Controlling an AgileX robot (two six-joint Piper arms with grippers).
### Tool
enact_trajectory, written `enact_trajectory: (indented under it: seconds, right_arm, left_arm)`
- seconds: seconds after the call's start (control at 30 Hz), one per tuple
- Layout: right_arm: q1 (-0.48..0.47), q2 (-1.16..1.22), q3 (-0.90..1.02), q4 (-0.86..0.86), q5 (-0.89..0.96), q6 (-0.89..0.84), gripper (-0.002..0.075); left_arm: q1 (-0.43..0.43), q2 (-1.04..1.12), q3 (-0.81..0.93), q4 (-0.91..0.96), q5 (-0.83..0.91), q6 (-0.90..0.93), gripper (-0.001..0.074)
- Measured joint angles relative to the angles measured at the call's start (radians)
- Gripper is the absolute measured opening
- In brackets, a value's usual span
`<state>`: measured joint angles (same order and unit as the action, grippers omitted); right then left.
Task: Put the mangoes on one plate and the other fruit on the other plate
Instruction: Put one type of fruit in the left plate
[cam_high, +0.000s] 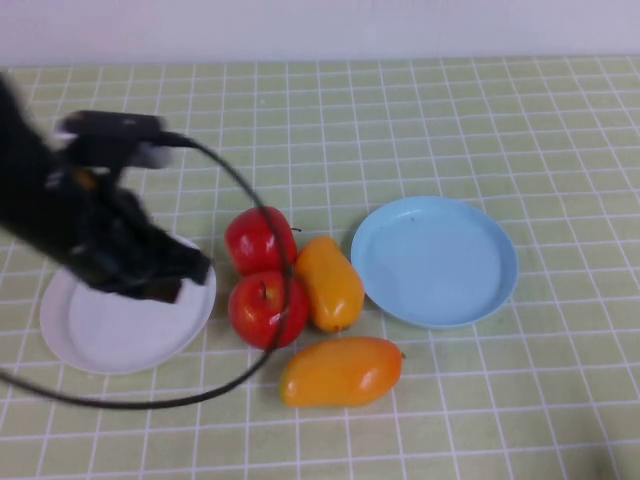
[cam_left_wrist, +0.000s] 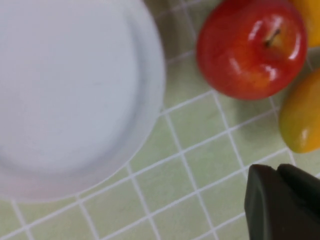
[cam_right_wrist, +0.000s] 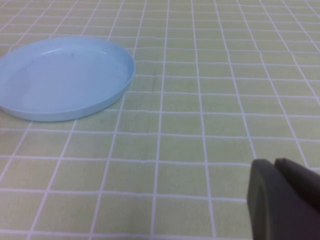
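Two red apples (cam_high: 258, 240) (cam_high: 268, 308) sit touching at the table's middle. One mango (cam_high: 328, 283) lies against them and the other mango (cam_high: 340, 371) lies in front. The blue plate (cam_high: 434, 260) on the right holds nothing. The white plate (cam_high: 125, 330) on the left also holds nothing. My left gripper (cam_high: 185, 275) hovers over the white plate's right edge, shut and empty. Its wrist view shows the white plate (cam_left_wrist: 65, 90), an apple (cam_left_wrist: 251, 47), a mango (cam_left_wrist: 300, 117) and the shut left gripper (cam_left_wrist: 277, 169). My right gripper (cam_right_wrist: 276, 162) is shut and empty, away from the blue plate (cam_right_wrist: 65, 75); the high view does not show it.
The left arm's black cable (cam_high: 250, 360) loops over the apples and across the table in front of the white plate. A green checked cloth (cam_high: 500, 120) covers the table. A pale wall runs along the far edge.
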<state>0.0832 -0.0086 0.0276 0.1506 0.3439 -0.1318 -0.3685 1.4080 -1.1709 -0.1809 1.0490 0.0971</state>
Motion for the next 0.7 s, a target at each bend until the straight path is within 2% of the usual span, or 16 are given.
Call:
enact_trajectory:
  seconds: [0.23,0.33,0.4,0.5,0.57,0.6,0.7]
  right_arm:
    - [0.0,0.0,0.0,0.0,0.0,0.0,-0.0016]
    - [0.0,0.0,0.0,0.0,0.0,0.0,-0.0016]
    - [0.0,0.0,0.0,0.0,0.0,0.0,-0.0016]
    - [0.0,0.0,0.0,0.0,0.0,0.0,-0.0016]
    - [0.0,0.0,0.0,0.0,0.0,0.0,-0.0016]
    - [0.0,0.0,0.0,0.0,0.0,0.0,-0.0016]
    - [0.0,0.0,0.0,0.0,0.0,0.0,-0.0016]
  left_arm:
    - [-0.162,0.19,-0.208,0.023,0.104,-0.012,0.0004]
    - [-0.183,0.214,-0.234,0.023,0.115,-0.01,0.0067]
    - [-0.183,0.223,-0.241,0.026,0.12,-0.002,0.0183]
    - [-0.183,0.236,-0.241,0.041,0.115,0.004,0.0437]
    - [-0.183,0.246,-0.241,0.048,0.102,0.008,0.0568]
    - [-0.183,0.252,-0.241,0.05,0.093,0.013,0.0612]
    - [-0.183,0.275,-0.241,0.052,0.07,0.029,0.0666]
